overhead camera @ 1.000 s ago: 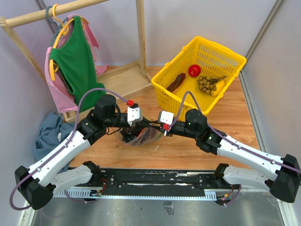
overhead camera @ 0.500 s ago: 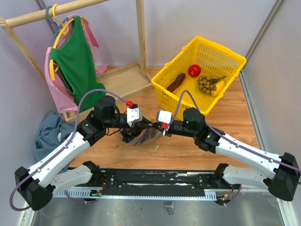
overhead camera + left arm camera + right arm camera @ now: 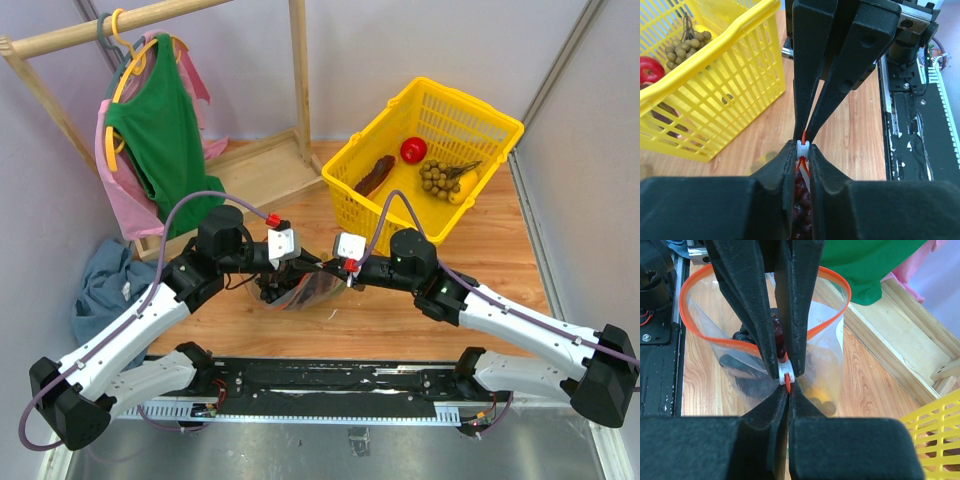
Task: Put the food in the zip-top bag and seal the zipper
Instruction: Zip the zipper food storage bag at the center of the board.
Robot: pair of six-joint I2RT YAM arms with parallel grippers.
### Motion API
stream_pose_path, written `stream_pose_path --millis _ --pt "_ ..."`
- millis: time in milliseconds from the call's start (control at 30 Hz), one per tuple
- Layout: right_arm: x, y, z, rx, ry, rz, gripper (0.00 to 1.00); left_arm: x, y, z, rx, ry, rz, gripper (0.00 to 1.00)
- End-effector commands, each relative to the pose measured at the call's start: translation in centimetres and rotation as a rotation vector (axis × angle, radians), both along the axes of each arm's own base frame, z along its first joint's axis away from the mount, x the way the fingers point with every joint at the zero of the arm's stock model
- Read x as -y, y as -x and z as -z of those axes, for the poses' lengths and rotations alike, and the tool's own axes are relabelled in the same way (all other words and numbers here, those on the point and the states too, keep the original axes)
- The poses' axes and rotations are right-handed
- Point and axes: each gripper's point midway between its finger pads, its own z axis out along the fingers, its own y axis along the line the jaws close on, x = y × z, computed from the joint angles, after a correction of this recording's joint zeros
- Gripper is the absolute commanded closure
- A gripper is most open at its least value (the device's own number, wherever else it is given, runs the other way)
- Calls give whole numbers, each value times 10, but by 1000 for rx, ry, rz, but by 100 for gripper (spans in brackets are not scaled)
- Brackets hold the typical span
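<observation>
Both pinch the zipper (image 3: 681, 295) at the same spot, left claw (image 3: 803, 150) and right claw (image 3: 788, 384) clenched tip to tip. The zip-top bag (image 3: 827, 345) is just on the arms' side of the yellow basket (image 3: 715, 115), clear of its wall, mouth gaping in a loop, grapes (image 3: 801, 195) inside. Bare wood surface (image 3: 500, 265) runs along the basket's near edge.

The bag (image 3: 832, 335) is clear, thin plastic film, glossy and wrinkled. Its zipper (image 3: 681, 302) is smooth orange plastic. The left tool (image 3: 801, 150) and right tool (image 3: 788, 389) are matt black plastic, faintly grainy. The basket (image 3: 350, 205) is shiny yellow plastic lattice. The surface (image 3: 860, 135) is pale, smooth wood with visible grain. A green garment (image 3: 160, 135) is soft matt cloth.
</observation>
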Motion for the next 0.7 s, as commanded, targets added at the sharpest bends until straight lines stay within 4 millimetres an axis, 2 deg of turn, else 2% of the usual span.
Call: stream_pose_path --millis 0,100,333,567,600,633,667 --pt "2 -6 -27 35 -71 23 99 1 1 -1 7 6 5 89" --pt "7 -8 -27 33 -77 49 99 -2 0 -1 15 -6 -11 99" --pt "20 -19 -30 9 -112 114 99 -7 -2 0 23 -22 -42 100" --pt "23 -14 -28 3 -106 80 99 -9 -5 1 26 -38 -56 100" --pt "21 -11 -31 9 -107 54 96 -8 -3 0 25 -34 -47 100" --pt "19 -8 -31 8 -106 31 88 -7 -3 0 23 -31 -41 100" --pt "17 -4 -33 13 -106 6 83 -6 -2 -1 21 -29 -33 100"
